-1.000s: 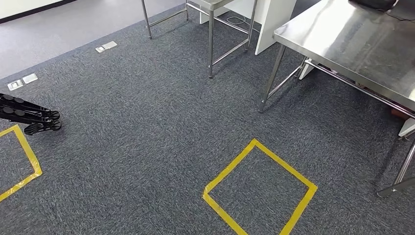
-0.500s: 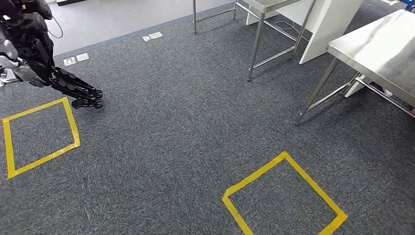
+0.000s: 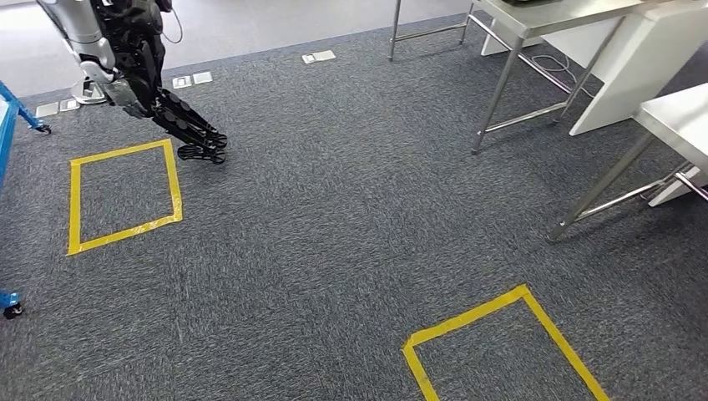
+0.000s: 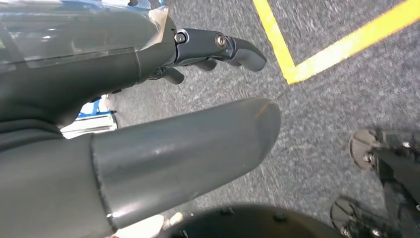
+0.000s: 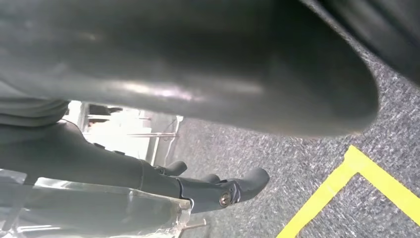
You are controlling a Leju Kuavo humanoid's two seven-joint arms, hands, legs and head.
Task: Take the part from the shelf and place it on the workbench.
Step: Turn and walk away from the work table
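Whereabouts of the part cannot be told from these views, so its place relative to either hand cannot be told either.

Two hands are in sight, and neither has anything in it. Another robot, silver and black, stands with its dark feet on the carpet (image 3: 334, 217) just beside one corner of a yellow tape square (image 3: 123, 196). In the left wrist view the thick grey thumb (image 4: 188, 148) juts forward and the fingers lie extended beyond it, clear of the thumb. The right hand (image 5: 208, 74) is the same in its wrist view: thumb out, darker fingers (image 5: 237, 191) spread loose above the carpet, holding nothing, with a strip of yellow tape (image 5: 346, 188) on the floor behind them.

Two yellow tape squares mark the grey carpet: the whole one near the other robot, and a second one (image 3: 501, 313) well apart from it, cut off by the lower edge of the head view.

Two steel tables stand on thin legs, one far off (image 3: 543, 10) and one at the right edge (image 3: 680, 117), with a white panel (image 3: 643, 63) between them. Small metal floor plates (image 3: 318, 57) lie along the carpet's far border. A blue frame on casters (image 3: 10, 311) shows at the left edge.
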